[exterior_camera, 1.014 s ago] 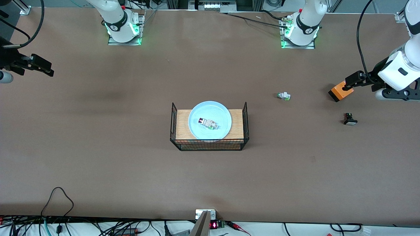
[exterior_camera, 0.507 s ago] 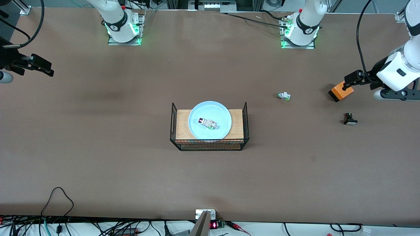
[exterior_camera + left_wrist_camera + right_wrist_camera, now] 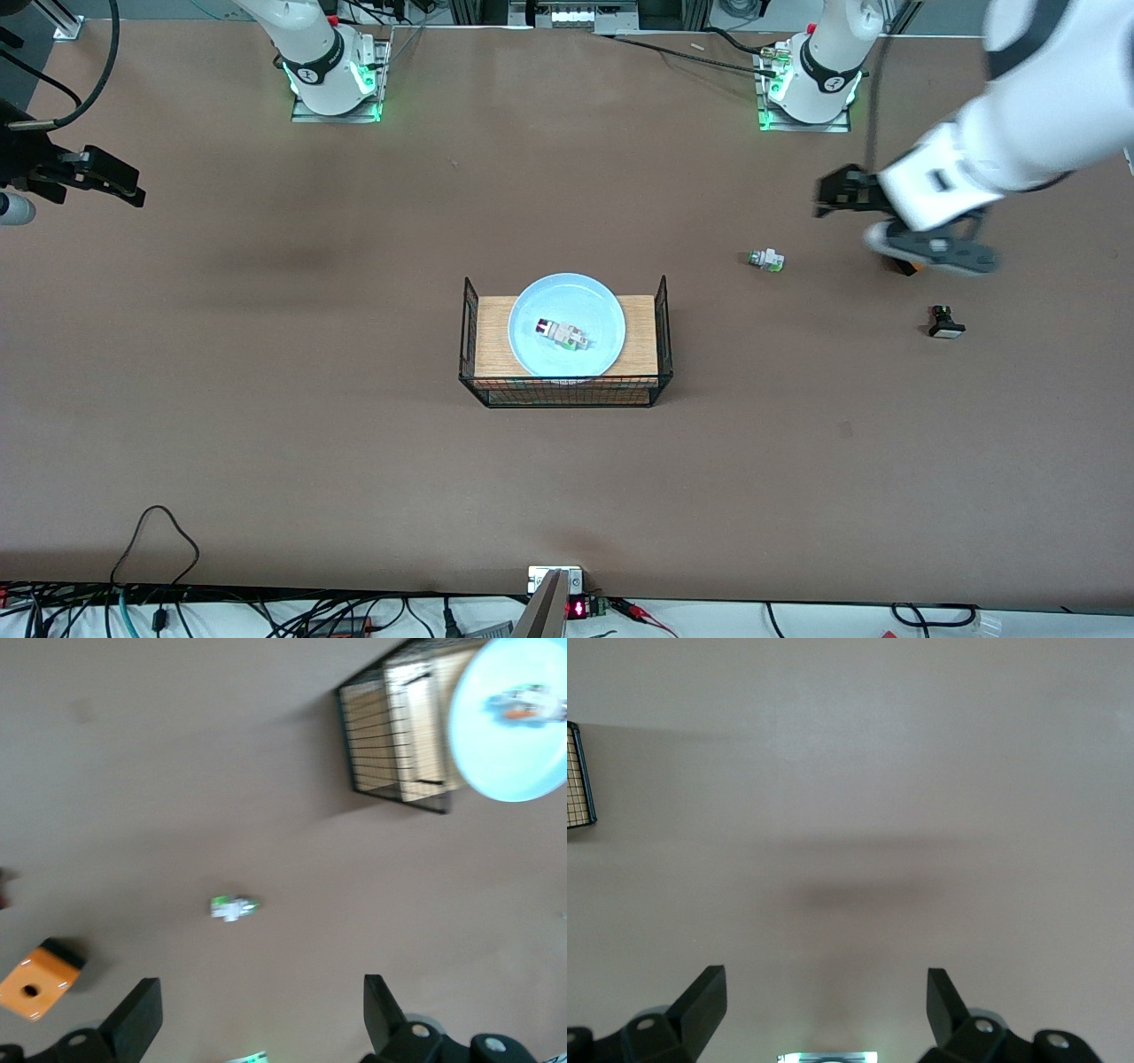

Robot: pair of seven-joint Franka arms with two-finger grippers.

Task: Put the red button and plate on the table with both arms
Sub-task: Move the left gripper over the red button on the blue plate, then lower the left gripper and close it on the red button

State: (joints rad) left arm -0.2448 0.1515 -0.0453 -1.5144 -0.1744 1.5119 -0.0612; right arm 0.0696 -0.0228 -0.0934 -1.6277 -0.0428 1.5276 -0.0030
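Note:
The light blue plate (image 3: 567, 306) lies in the wire basket tray (image 3: 469, 354) at the middle of the table (image 3: 354, 461). The red button (image 3: 558, 334) lies on the plate, red cap toward the right arm's end. Both show in the left wrist view, the plate (image 3: 496, 762) and the button (image 3: 524, 704). My left gripper (image 3: 831, 195) is open and empty, up over the table toward the left arm's end, apart from the basket. In its wrist view its jaws (image 3: 263, 1019) stand wide apart. My right gripper (image 3: 120, 184) is open and empty, waiting at the right arm's end (image 3: 826, 1005).
A green-capped white part (image 3: 765, 260) lies on the table beside my left gripper. An orange box (image 3: 904, 264) is mostly hidden under the left hand; it shows in the left wrist view (image 3: 35, 979). A small black part (image 3: 945, 322) lies nearer the front camera.
My left arm has swung from over the orange box toward the table's middle. The right arm, plate and button have not moved.

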